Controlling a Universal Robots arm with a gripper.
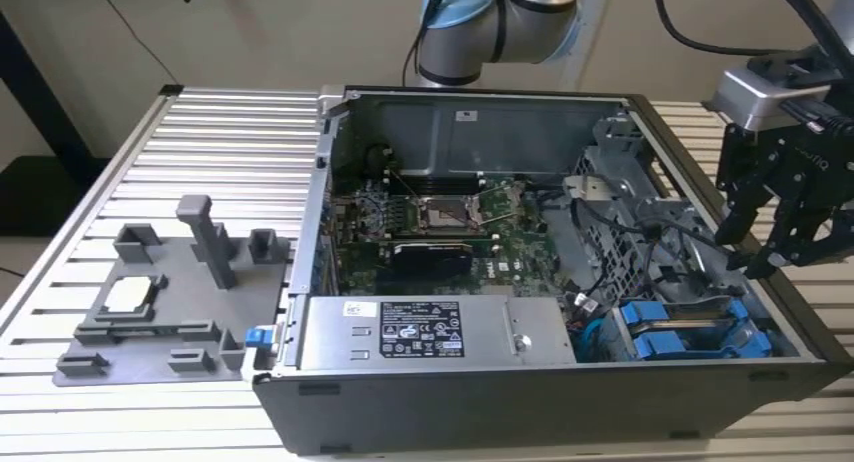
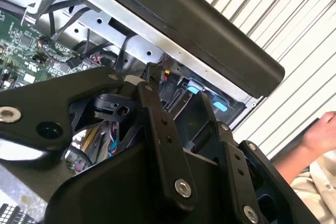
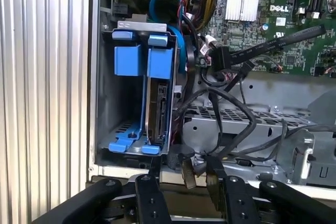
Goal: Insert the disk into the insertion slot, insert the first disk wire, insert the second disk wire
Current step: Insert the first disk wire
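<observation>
**Empty gripper over case edge, disk already standing in slot**

Gripper [image 1: 750,254] hangs over the case [image 1: 534,407] edge on the exterior view's right. Fingers [image 3: 186,174] are apart with a cable end between them, not yet gripped.

Disk [image 3: 158,109] sits in the slot [image 3: 105,98], in the cage at the case's near corner on that same side. It stands on edge in its blue frame. Its long axis looks to run down into the bay.

A second blue frame [image 3: 127,60] is just beside it; can't tell if it holds a drive.

In the first wrist view the disk lies ahead of the fingertips, slightly off their line, near but not touching.

A black plug [image 3: 218,56] on loose cables hangs beside the cage, apart from the disk, so the wires look not yet in.
</observation>
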